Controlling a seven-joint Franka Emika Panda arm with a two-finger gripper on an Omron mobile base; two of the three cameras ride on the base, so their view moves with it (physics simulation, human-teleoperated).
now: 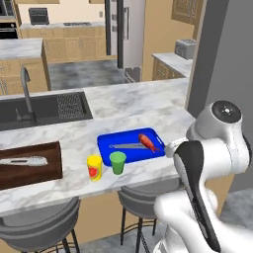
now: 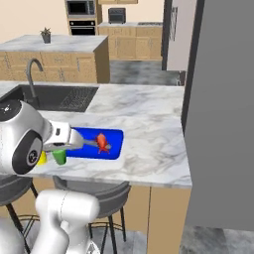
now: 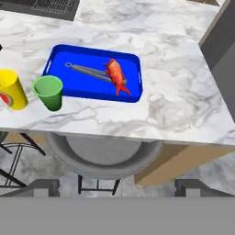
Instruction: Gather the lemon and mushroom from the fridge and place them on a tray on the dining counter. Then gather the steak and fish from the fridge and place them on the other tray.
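Observation:
The bright blue tray lies near the front edge of the dining counter. On it are a red-orange fish and a thin grey metal utensil. My gripper is open and empty, with its tips wide apart. It hangs in front of the counter edge, looking down at the blue tray. The dark brown tray sits at the left with a pale long thing on it. The fridge stands far behind. The lemon, mushroom and steak are out of view.
A yellow cup and a green cup stand beside the blue tray. The sink and tap are at the left. Stools sit under the edge. A tall grey panel rises at the right.

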